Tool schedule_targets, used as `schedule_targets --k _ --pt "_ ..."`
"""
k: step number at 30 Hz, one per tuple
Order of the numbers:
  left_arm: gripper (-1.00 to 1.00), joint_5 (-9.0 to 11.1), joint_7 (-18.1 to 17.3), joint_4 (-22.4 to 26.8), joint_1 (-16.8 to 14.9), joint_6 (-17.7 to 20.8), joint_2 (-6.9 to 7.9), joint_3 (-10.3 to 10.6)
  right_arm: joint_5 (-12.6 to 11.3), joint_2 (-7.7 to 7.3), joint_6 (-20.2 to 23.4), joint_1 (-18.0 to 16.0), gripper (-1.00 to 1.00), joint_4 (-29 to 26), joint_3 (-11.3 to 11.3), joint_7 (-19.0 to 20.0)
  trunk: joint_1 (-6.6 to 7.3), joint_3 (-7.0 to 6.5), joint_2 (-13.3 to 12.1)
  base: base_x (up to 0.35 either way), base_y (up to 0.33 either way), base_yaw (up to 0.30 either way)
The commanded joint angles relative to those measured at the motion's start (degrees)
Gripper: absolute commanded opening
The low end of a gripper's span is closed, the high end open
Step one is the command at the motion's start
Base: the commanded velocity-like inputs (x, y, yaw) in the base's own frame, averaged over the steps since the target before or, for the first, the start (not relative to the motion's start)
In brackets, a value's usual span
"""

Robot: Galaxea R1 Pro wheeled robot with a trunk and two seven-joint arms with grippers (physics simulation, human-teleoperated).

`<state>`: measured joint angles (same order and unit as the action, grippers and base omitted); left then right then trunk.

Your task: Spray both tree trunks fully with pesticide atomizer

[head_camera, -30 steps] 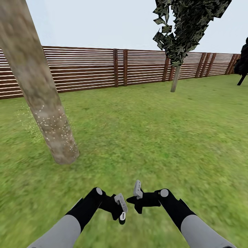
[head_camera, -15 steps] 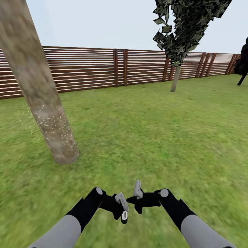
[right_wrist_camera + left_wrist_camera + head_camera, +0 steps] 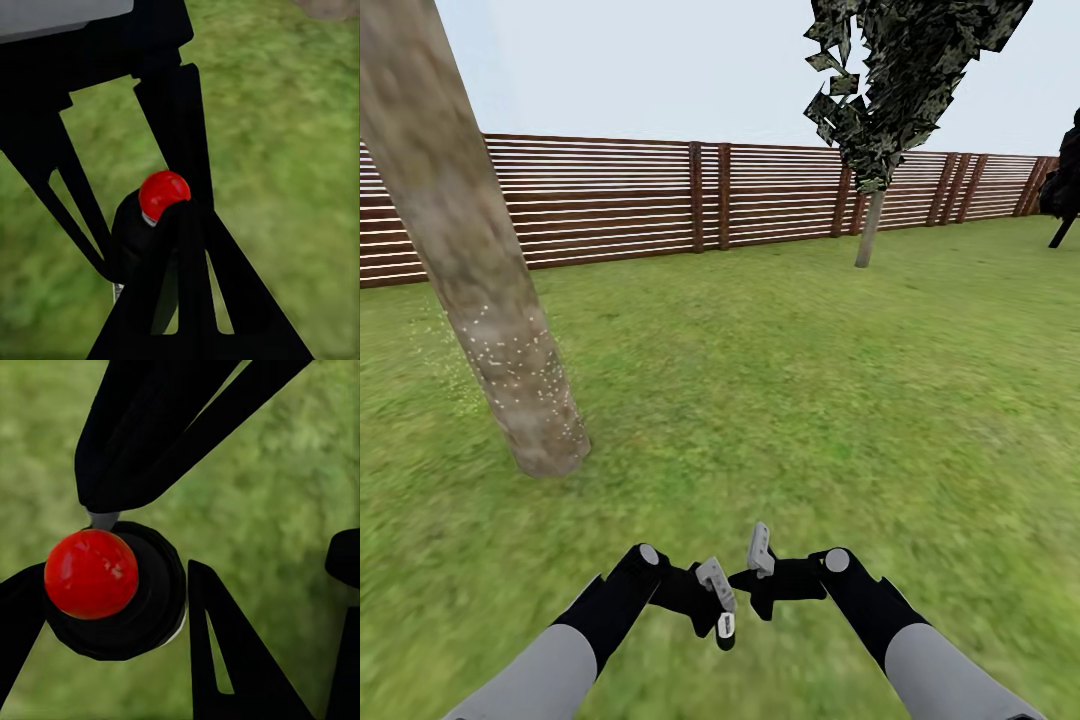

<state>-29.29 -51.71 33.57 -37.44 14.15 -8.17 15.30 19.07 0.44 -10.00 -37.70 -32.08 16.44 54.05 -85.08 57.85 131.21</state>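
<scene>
We held the pesticide atomizer point(image 3: 112, 592) pinched in our left end effector point(image 3: 715, 607); the speckled tree trunk point(image 3: 510, 370) stood ahead-left, right end effector's point(image 3: 752, 580) grip unclear.

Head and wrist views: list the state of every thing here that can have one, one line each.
pesticide atomizer: off the grass, clamped between the left hand's fingers, red top on.
left hand: shut on the atomizer.
right hand: close beside the left hand; open or shut unclear.
near tree trunk: lower part speckled with white dots, higher part bare.
far tree trunk: too distant to judge.
</scene>
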Motion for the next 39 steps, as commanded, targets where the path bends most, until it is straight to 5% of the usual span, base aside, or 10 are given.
schedule_targets --k 1,6,13,14,17,21,24,29,35,39 --pt "-1.00 0.01 -0.02 -0.04 0.00 0.00 0.04 0.00 0.00 0.00 0.00 0.00 -1.00 0.00 0.00 -0.02 0.00 0.00 0.00 0.000 0.000 0.000" --pt "-1.00 -0.33 -0.01 -0.80 0.02 -0.15 1.43 0.05 0.00 0.00 0.01 0.00 -1.00 0.00 0.00 -0.03 0.00 0.00 0.00 0.000 0.000 0.000" --pt "-1.00 -0.35 2.89 -4.61 0.29 -0.29 11.86 -0.01 0.07 0.00 -0.02 0.00 -1.00 0.15 0.00 -0.02 0.00 0.00 0.00 0.000 0.000 0.000" --pt "-1.00 -0.32 3.25 -5.70 0.33 -0.33 13.66 -0.04 0.08 0.00 -0.01 0.00 1.00 0.24 0.00 -0.02 0.00 0.00 0.00 0.000 0.000 0.000" --pt "-1.00 0.17 6.31 -9.60 0.43 -3.16 17.21 -0.69 0.12 -0.09 -0.07 0.00 1.00 0.69 0.04 -0.02 0.00 0.00 0.00 0.000 0.000 0.000" --pt "-1.00 5.74 18.37 -13.71 2.32 -11.01 17.91 -11.24 -0.48 -0.88 -2.22 0.32 1.00 9.22 -2.10 -6.30 0.00 0.00 0.00 0.000 0.000 0.000" --pt "-1.00 18.75 34.78 -16.33 8.63 -24.30 17.06 -12.73 -2.58 -1.01 -15.46 1.21 1.00 22.98 -9.95 -29.26 0.00 0.00 0.00 0.000 0.000 0.000" --pt "-1.00 33.02 43.06 -17.74 19.84 -42.48 17.54 -14.30 -3.79 -0.13 -36.25 9.33 1.00 28.01 -13.44 -67.36 0.00 0.00 0.00 0.000 0.000 0.000" --pt "-1.00 43.15 46.04 -25.06 24.69 -64.79 17.25 -16.23 -3.85 -1.08 -50.00 21.47 1.00 28.11 -14.09 -71.40 0.00 0.00 0.00 0.000 0.000 0.000" --pt "-1.00 46.29 46.41 -25.68 24.82 -66.84 17.49 -16.32 -3.63 -1.04 -50.00 22.18 1.00 28.17 -14.10 -71.14 0.00 0.00 0.00 0.000 0.000 0.000"
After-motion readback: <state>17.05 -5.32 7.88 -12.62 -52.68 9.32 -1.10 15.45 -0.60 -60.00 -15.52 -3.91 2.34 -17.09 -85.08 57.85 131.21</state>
